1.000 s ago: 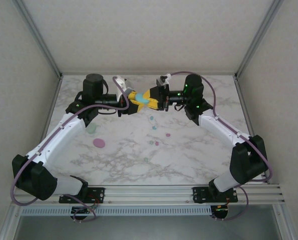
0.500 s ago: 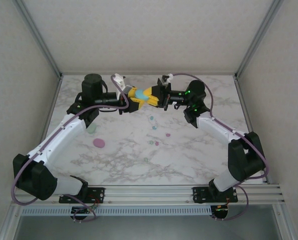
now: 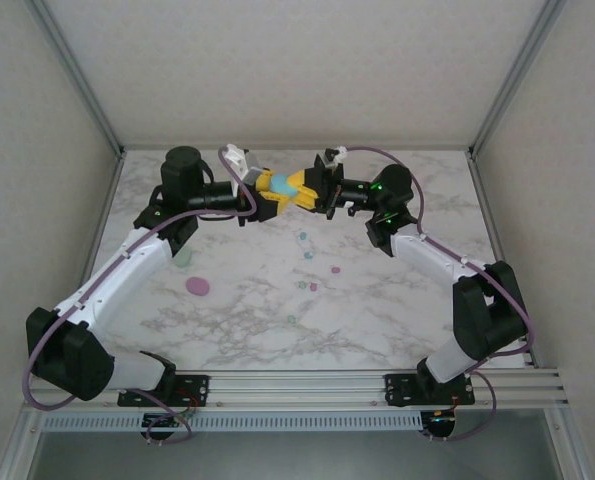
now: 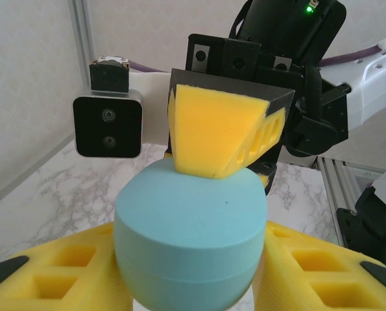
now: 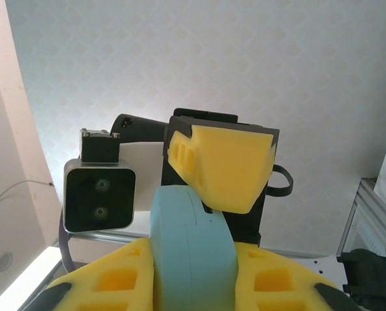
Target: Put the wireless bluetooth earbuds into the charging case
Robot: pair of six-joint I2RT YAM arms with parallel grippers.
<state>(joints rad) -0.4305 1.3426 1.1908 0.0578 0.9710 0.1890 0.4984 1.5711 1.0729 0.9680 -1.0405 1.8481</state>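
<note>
Top view: both arms reach to the 12 o'clock edge of the table (image 3: 377, 320), and the left gripper (image 3: 267, 193) and right gripper (image 3: 304, 190) meet tip to tip there, above the surface. The cyan case (image 3: 282, 187) sits between them.

Left wrist view: the cyan case (image 4: 189, 233) is seated between the left gripper's yellow fingers (image 4: 56, 272), touching both. The left gripper is part open around it. A yellow finger of the right gripper (image 4: 212, 136) rests on the case's 12 o'clock edge.

Right wrist view: the case (image 5: 193, 253) stands edge-on between the right gripper's own yellow fingers (image 5: 115, 278), so the right gripper clamps it. Whether the lid is raised cannot be told.

The earbuds (image 3: 314, 286) lie loose and scattered on the table near its centre, at 6 o'clock from the held case and well apart from it. A pink case (image 3: 197, 286) and a mint green case (image 3: 182, 257) lie toward 9 o'clock, near the left arm.
</note>
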